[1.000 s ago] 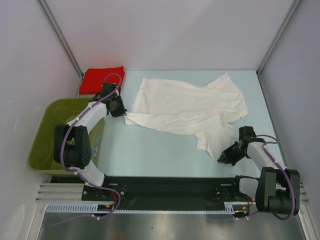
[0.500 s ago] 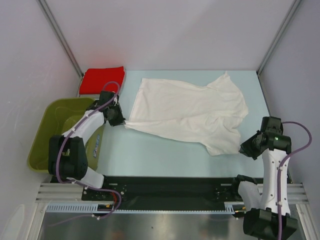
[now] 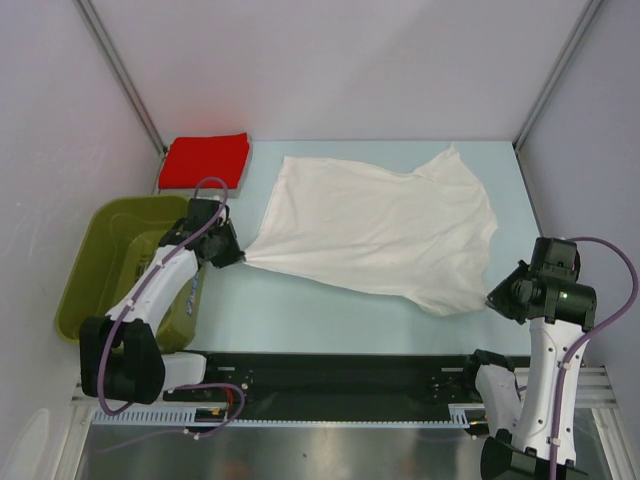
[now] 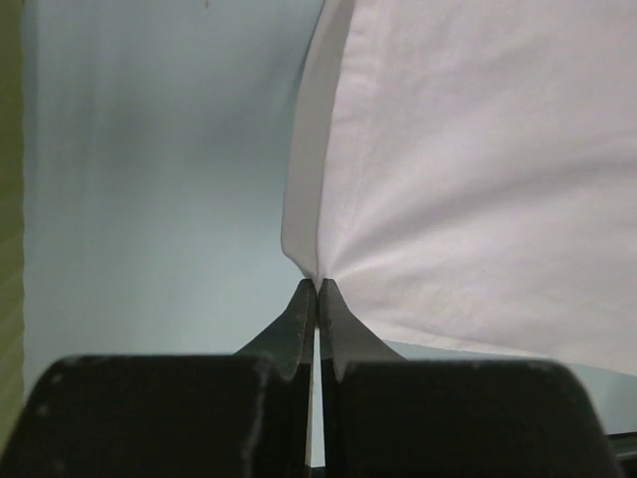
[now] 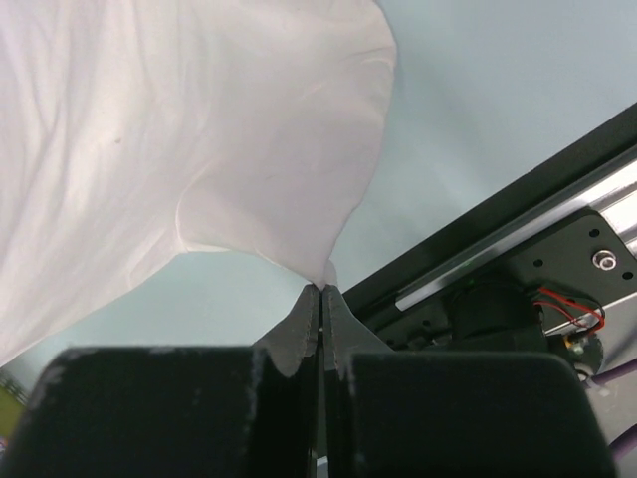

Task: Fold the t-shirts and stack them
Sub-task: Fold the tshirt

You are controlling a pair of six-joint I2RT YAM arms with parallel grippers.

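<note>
The white t-shirt (image 3: 375, 230) lies spread across the counter (image 3: 300, 310), long axis left-right, hem pointing left. The left gripper (image 3: 239, 257) and the right gripper (image 3: 491, 298) are each clamped on a near corner. The red t-shirt (image 3: 205, 160) lies folded at far left.

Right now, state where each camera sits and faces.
Top external: above and behind both arms, looking down on table, white t-shirt, red t-shirt, basket.
Left wrist: on its arm, facing along the left gripper pinching the shirt's corner.
Right wrist: likewise, right gripper pinching its edge; base rail behind.
Shared: every view shows the white t-shirt.
</note>
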